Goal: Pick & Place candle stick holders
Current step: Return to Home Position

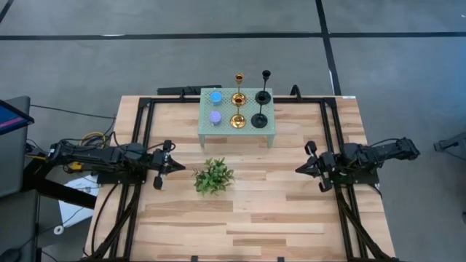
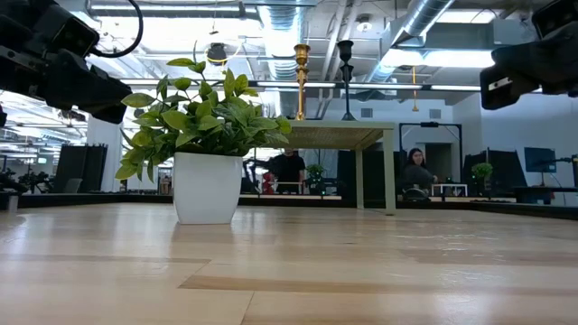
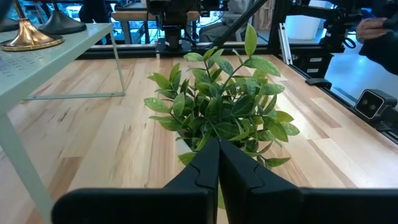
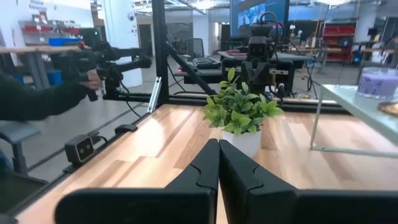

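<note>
On shelf [image 1: 247,132]: four candle stick holders [image 1: 238,98], two candles [image 1: 216,97]; left gripper [image 1: 180,168], right gripper [image 1: 298,169] clenched.

Wood table [image 1: 240,218]: plant [image 1: 213,176], pale-green shelf [image 1: 226,116] (four candle stick holders [image 1: 238,121] atop).

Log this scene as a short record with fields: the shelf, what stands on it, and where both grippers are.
Shelf: pale green, on the table behind the plant
Gold holders: two, mid-shelf
Black holders: two, on the shelf's right
Candles: blue candle and purple candle, on the shelf's left
Left gripper: fingers shut, empty, left of the plant
Right gripper: fingers shut, empty, right of the plant
</note>
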Controlling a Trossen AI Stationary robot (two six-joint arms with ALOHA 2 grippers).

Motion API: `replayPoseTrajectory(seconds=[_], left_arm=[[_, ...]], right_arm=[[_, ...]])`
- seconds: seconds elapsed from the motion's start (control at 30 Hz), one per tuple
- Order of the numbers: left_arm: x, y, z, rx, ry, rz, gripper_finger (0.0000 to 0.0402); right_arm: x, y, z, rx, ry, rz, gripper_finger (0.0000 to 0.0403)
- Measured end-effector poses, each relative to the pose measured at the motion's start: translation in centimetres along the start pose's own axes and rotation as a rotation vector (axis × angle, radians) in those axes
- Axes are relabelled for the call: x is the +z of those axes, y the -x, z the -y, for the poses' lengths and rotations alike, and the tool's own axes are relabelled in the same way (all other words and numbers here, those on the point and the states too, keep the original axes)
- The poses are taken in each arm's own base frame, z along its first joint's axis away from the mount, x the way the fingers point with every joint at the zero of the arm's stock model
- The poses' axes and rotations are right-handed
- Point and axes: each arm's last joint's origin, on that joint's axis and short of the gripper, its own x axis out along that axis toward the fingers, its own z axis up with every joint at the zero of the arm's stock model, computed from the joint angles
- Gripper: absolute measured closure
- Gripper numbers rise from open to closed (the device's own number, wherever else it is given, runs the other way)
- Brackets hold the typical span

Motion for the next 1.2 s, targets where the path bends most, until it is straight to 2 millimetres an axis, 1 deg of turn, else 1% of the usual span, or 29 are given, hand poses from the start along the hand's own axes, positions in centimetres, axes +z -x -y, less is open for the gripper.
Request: replayPoseTrajectory(seconds=[0.13,1.2], left_arm=[[0.0,0.0,0.0,0.0,0.0,0.001,0.039],[0.06,-0.01,0.0,0.0,-0.001,0.01,0.039]], right_arm=[[0.0,0.0,0.0,0.0,-0.051,0.0,0.0403],[-0.01,0.0,0.01,-0.001,-0.055,-0.001,0.0403]])
